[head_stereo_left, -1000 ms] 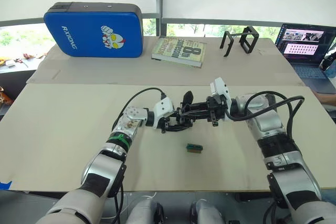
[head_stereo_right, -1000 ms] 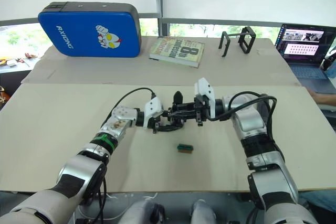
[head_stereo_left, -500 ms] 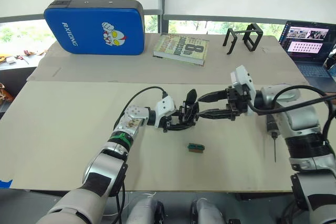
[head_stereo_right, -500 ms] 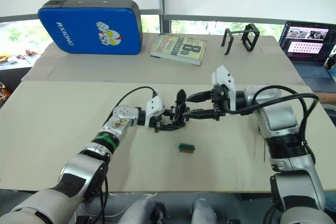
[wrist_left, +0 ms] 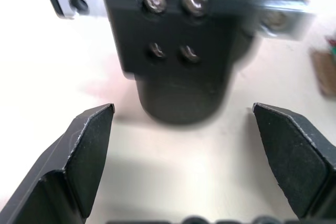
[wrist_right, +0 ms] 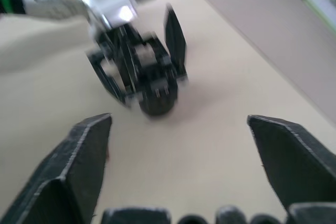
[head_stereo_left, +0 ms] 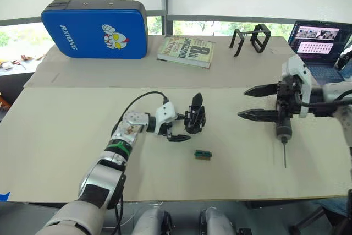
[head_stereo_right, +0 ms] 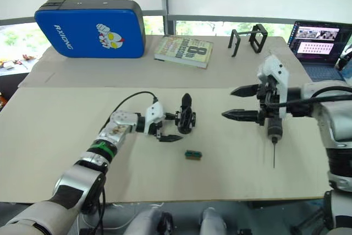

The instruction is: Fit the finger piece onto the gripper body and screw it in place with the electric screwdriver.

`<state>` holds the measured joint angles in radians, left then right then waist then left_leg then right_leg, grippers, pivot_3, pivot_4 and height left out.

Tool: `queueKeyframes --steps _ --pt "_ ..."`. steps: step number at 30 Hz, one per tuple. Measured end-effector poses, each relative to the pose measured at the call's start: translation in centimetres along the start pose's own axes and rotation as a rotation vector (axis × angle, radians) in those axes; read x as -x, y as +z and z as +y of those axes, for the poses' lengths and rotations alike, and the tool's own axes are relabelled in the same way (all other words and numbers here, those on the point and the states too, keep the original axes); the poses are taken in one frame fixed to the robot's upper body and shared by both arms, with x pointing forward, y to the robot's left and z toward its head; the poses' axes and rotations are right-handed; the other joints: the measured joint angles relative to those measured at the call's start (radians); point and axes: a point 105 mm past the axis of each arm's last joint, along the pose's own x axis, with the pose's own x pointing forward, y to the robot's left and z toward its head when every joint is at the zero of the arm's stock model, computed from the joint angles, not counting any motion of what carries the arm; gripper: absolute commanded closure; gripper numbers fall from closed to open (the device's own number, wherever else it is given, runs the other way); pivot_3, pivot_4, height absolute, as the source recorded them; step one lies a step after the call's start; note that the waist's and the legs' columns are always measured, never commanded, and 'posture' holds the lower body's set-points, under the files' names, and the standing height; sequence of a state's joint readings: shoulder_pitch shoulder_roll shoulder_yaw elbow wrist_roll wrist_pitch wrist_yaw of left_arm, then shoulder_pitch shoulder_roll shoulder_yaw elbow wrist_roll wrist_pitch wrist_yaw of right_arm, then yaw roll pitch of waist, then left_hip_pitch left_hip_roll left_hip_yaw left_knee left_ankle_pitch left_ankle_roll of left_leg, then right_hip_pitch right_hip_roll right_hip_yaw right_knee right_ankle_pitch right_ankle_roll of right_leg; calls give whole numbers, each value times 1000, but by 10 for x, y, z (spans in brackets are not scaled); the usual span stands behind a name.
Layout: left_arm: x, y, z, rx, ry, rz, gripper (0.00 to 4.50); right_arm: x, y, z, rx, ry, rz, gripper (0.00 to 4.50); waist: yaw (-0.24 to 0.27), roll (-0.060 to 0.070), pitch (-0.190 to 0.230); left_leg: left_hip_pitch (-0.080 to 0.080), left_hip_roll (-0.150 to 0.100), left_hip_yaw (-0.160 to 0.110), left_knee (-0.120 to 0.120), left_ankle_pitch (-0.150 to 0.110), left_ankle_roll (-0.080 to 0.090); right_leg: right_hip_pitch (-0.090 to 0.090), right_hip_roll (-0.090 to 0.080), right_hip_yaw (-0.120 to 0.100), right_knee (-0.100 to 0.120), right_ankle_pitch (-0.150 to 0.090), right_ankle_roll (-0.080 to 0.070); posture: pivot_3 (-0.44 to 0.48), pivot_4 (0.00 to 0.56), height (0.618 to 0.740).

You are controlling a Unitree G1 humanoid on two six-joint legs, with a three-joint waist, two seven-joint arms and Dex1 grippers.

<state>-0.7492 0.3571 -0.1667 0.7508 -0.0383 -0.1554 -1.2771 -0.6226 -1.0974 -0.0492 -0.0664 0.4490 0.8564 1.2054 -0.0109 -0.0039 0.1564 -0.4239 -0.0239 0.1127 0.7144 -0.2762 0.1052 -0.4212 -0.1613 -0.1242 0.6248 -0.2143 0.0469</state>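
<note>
The gripper body (head_stereo_left: 195,119) stands upright on the table, one pointed black finger rising from it. My left gripper (head_stereo_left: 186,129) is open, its fingers (wrist_left: 89,150) spread to either side of the body's round base (wrist_left: 178,98) without touching it. My right gripper (head_stereo_left: 258,102) is open and empty, well to the right of the body (wrist_right: 155,85) and pointing toward it. The electric screwdriver (head_stereo_left: 282,134) lies on the table under my right wrist, bit toward the near edge. A loose finger piece is out of view.
A small green-and-dark block (head_stereo_left: 203,154) lies just in front of the body. At the back are a blue case (head_stereo_left: 96,28), a book (head_stereo_left: 186,52), a black wire-frame stand (head_stereo_left: 251,39) and a laptop (head_stereo_left: 320,42) at the right edge.
My right gripper opened and drew back to the right, away from the gripper body. My left gripper's fingers spread wider, off the body. The camera view shifted slightly.
</note>
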Motion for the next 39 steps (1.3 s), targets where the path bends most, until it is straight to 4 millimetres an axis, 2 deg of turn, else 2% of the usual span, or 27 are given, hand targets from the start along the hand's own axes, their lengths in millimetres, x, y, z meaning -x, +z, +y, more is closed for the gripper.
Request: queueKeyframes --steps 2,4,7,8,10,11,13,19,21,24,27,30,32,36,38,39 --pt "27 -6 -7 22 -1 37 0 13 -12 -17 -78 -127 84 14 -7 0 0 0 0 1 0 0 0 -1 -1 0 0 0 0 0 150 740" --pt "48 0 -23 53 -40 43 0 22 -31 -36 -161 -250 194 14 -9 1 1 0 0 1 0 0 0 -1 -2 1 -1 0 0 0 150 740" --pt "66 35 -36 106 -91 -10 0 26 -62 -53 -321 -362 313 14 1 2 2 -1 -1 1 1 -2 -4 0 -3 1 -1 0 0 0 150 740" --pt "70 60 -40 103 -114 -57 0 21 -69 -58 -393 -381 332 14 3 2 2 -1 -1 0 1 -4 -8 1 -4 1 -1 0 1 0 150 740" --pt "71 90 -45 68 -143 -107 0 14 -77 -63 -457 -401 354 14 8 2 2 0 -3 0 1 -4 -7 1 -2 0 -1 0 1 0 150 740" --pt "71 106 -49 44 -159 -130 0 10 -81 -67 -488 -421 369 14 8 2 2 0 -3 0 1 0 0 1 1 0 -1 0 2 0 150 740" --pt "71 124 -57 26 -192 -144 0 6 -89 -76 -549 -462 383 14 5 2 2 0 -4 1 -1 0 0 2 4 0 -1 -1 3 0 150 740" --pt "83 159 -73 -5 -246 -174 0 4 -117 -89 -650 -539 461 14 -4 2 2 1 -2 1 -2 2 -1 3 9 1 -1 -2 3 0 150 740" --pt "85 166 -75 -22 -246 -184 0 0 -120 -90 -667 -538 465 14 -6 2 2 2 -1 1 -2 2 -2 3 10 2 -1 -2 3 0 150 740" --pt "86 171 -76 -35 -240 -193 0 -5 -122 -91 -685 -527 463 818 -6 3 2 2 -1 1 -2 2 -2 4 11 2 -1 -2 3 0 150 740" --pt "86 172 -77 -42 -232 -192 0 -7 -121 -93 -625 -488 459 1865 -5 3 2 2 -1 1 -2 2 -2 4 12 2 -1 -2 3 0 150 740" --pt "85 173 -75 -36 -215 -198 0 -5 -112 -86 -361 -302 466 2812 -2 4 3 2 -2 1 -2 2 -2 4 12 4 -2 -2 3 0 150 740" --pt "84 173 -75 -35 -215 -200 0 -5 -107 -78 -290 -206 463 2878 -4 6 4 2 -2 1 -2 2 -2 4 13 4 -2 -2 3 0 150 740" --pt "82 168 -76 -76 -226 -157 0 10 -93 -60 -68 -42 494 2878 -2 13 8 2 -1 1 -2 2 -3 3 13 4 -1 -3 3 0 150 740" --pt "80 164 -77 -88 -231 -147 0 10 -96 -54 22 7 522 2878 -3 12 8 3 0 1 -2 3 -3 4 14 4 -1 -3 3 0 150 740" --pt "78 163 -78 -85 -243 -151 0 8 -104 -51 86 22 544 2878 -3 12 8 3 0 1 -2 3 -3 4 14 4 -1 -3 2 0 150 740"
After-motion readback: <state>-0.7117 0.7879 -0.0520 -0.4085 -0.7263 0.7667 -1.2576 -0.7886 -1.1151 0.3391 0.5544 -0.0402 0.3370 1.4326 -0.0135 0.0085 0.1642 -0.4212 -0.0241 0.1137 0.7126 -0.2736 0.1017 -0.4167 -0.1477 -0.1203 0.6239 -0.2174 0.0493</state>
